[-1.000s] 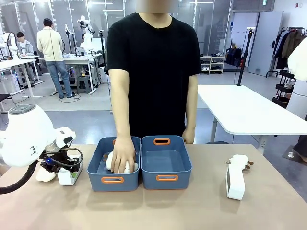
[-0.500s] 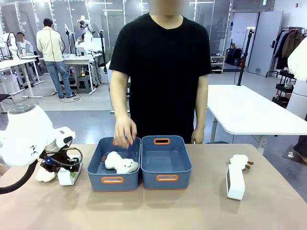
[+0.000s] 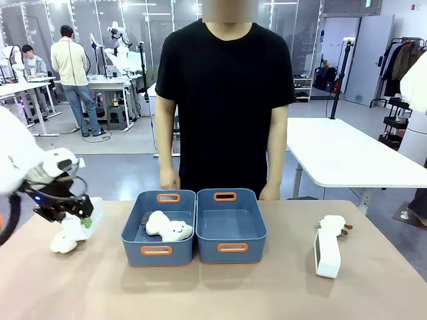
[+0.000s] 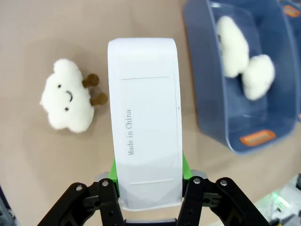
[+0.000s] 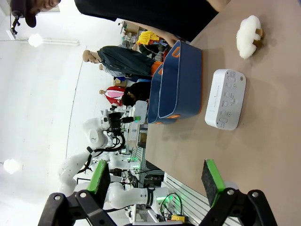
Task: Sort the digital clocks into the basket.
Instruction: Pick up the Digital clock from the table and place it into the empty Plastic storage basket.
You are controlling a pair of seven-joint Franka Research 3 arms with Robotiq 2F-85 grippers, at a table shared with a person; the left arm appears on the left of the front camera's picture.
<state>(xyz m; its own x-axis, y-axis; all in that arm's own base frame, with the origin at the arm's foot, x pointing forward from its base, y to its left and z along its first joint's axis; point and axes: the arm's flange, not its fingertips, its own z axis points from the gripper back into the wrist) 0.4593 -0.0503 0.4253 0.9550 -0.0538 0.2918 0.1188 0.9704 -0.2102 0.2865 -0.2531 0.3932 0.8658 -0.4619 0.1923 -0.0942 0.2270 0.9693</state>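
At the left edge of the front view, the left gripper (image 4: pixel 148 172) is clamping one digital clock (image 4: pixel 146 113) between its green pads, gripping it across its narrow width and holding it above the tan table (image 3: pixel 267 293). A cloud-shaped plush toy (image 4: pixel 66 101) is lying on the tabletop just left of the clock in the left wrist view, apart from it. To the upper right there, a strip of bare table is separating the clock from the wall of the basket holding a plush (image 3: pixel 159 250), where a second plush toy (image 3: pixel 169 227) is lying. That basket's long side is touching the empty basket (image 3: pixel 231 248), and both are sitting in the middle of the front view with their rims unobstructed. The person (image 3: pixel 223 100) is standing at the far edge behind them, hands hanging near the far rims without touching. Right of the empty basket a wide stretch of table is lying open up to the other digital clock (image 3: pixel 327 253), which is resting near a third plush toy (image 3: pixel 333 225). The right gripper (image 5: pixel 155 183) is hovering with its fingers spread wide, grasping nothing.
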